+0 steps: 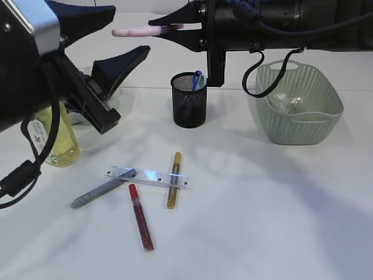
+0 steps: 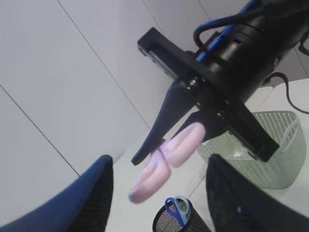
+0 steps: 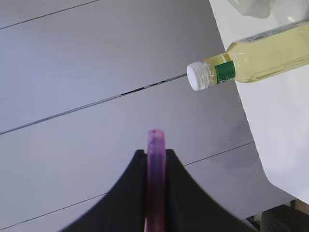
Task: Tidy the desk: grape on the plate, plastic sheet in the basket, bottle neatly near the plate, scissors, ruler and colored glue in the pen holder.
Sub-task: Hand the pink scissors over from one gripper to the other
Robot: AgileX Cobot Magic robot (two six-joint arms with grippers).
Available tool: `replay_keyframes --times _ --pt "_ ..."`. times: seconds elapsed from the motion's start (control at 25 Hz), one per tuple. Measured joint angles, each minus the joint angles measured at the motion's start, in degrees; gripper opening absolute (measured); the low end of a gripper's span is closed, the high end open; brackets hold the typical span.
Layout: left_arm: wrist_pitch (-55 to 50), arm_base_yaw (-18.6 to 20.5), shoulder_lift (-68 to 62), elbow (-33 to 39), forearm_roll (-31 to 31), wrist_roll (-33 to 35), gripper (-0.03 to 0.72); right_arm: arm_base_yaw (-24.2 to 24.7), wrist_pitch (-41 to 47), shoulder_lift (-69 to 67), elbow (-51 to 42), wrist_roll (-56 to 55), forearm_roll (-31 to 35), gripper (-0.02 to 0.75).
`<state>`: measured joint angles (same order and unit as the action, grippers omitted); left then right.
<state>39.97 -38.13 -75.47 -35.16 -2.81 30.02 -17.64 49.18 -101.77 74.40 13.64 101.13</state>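
Observation:
My right gripper is shut on a pink item with two rounded lobes like scissor handles, held high above the table; it also shows in the left wrist view and edge-on in the right wrist view. My left gripper is open and empty, its fingers either side of the pink item. Blue scissors stand in the black mesh pen holder. A clear ruler and gold, red and silver glue pens lie on the table. The yellow bottle stands at the left. I cannot see the grape.
A green basket stands at the right with crumpled plastic sheet inside. The plate is mostly hidden behind my left arm. A white wall is behind the table.

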Motion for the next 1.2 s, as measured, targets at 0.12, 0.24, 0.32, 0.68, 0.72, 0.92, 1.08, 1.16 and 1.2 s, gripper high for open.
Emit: replay_keyframes --times 0.12,0.24,0.32,0.68,0.72,0.92,1.08,1.16,1.2 --pt "0.00 0.00 0.00 0.00 -0.02 0.00 0.443 0.00 0.00 0.00 0.00 0.41 0.00 0.078" --pt "-0.31 0.00 0.00 0.00 -1.09 0.00 0.441 0.00 0.00 0.00 0.00 0.50 0.00 0.078" --pt "-0.45 0.00 -0.11 0.00 -1.78 0.00 0.440 0.00 0.11 -0.03 0.00 0.52 0.00 0.078" --pt "-1.44 0.00 -1.70 -2.53 -3.09 0.00 0.435 0.00 0.90 -0.26 0.00 0.62 -0.44 0.078" --pt "-1.55 0.00 -1.70 -2.71 -3.09 0.04 0.435 0.00 0.90 -0.26 0.00 0.62 -0.49 0.078" --pt "-2.15 0.00 -2.11 -3.30 -4.36 0.72 0.435 0.00 1.04 -0.26 0.00 0.62 -0.71 0.078" --pt "-2.52 0.00 -2.11 -3.44 -4.78 1.33 0.435 0.00 1.04 -0.26 0.00 0.62 -0.71 0.078" --pt "-2.73 0.00 -2.20 -3.44 -4.88 2.46 0.428 0.00 1.24 -0.38 0.00 0.62 -0.84 0.078" --pt "-3.01 0.00 -2.20 -3.44 -4.88 2.88 0.420 0.00 1.29 -0.38 0.00 0.62 -0.84 0.078"
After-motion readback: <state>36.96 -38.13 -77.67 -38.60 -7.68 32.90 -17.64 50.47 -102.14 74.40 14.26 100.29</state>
